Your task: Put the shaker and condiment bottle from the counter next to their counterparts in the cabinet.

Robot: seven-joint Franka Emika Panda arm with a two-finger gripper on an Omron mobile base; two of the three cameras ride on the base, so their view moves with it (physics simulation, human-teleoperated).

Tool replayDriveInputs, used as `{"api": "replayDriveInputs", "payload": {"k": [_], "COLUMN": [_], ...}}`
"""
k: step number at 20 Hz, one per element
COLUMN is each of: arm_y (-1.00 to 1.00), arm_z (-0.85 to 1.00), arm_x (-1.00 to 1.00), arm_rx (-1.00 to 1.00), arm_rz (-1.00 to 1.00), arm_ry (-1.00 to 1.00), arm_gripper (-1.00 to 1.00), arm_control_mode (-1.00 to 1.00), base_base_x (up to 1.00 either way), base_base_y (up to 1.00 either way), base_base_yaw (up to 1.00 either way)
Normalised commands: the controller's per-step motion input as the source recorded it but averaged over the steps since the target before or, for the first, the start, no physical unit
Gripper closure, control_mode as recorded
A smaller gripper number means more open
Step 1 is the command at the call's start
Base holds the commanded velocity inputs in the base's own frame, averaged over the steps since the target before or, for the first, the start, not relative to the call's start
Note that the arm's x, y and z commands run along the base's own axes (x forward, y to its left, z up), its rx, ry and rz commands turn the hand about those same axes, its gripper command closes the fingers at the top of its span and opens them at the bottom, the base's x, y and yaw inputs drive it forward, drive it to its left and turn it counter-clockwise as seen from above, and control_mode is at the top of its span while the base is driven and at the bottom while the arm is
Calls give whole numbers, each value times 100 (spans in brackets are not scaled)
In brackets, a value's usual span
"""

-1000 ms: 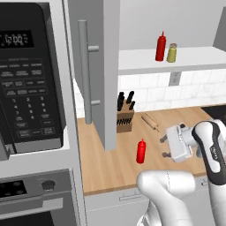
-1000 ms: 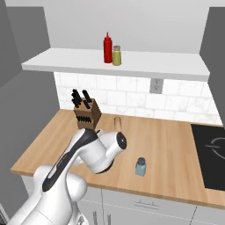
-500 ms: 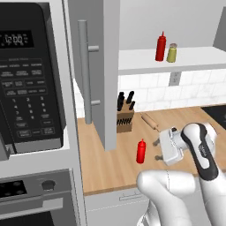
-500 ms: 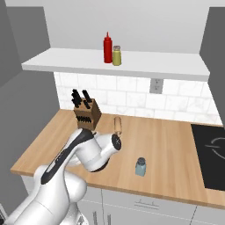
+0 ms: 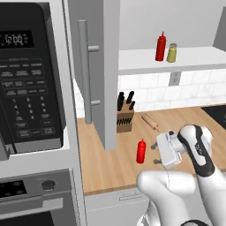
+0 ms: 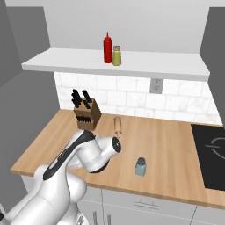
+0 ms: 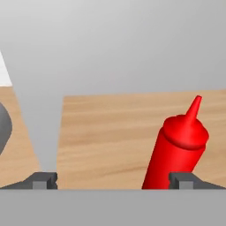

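Counter [image 5: 110, 163] holds condiment bottle [image 5: 141, 151] near open claw [image 5: 155, 153].

I see a knife block [image 5: 125, 115] at the counter's [image 6: 176, 145] back edge, a rolling pin [image 6: 117, 126] beside it, microwave [image 5: 28, 84] left.

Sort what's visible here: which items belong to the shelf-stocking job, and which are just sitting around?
Belongs to the job:
- condiment bottle, upright on the counter, ahead of the open jaws
- shaker, on the counter
- darker red bottle and yellow-green shaker, together on the shelf
- cabinet, door open
- gripper

Just lying about:
- knife block
- rolling pin
- microwave
- cooktop
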Motion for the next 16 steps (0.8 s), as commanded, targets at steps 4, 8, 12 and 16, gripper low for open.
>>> {"api": "replayDriveInputs", "payload": {"k": [4, 8, 12, 16], "arm_y": [0, 18, 24, 2], "arm_z": [-14, -17, -20, -26], "arm_x": [30, 16, 17, 38], "arm_rx": [4, 10, 9, 8], "arm_rz": [1, 4, 4, 4], "arm_ry": [0, 7, 8, 0], "arm_gripper": [-100, -100, -100, -100], "arm_control_mode": [-100, -100, -100, -100], "base_base_x": [0, 0, 0, 0], "base_base_y": [0, 0, 0, 0], "base_base_yaw": [0, 0, 0, 0]}}
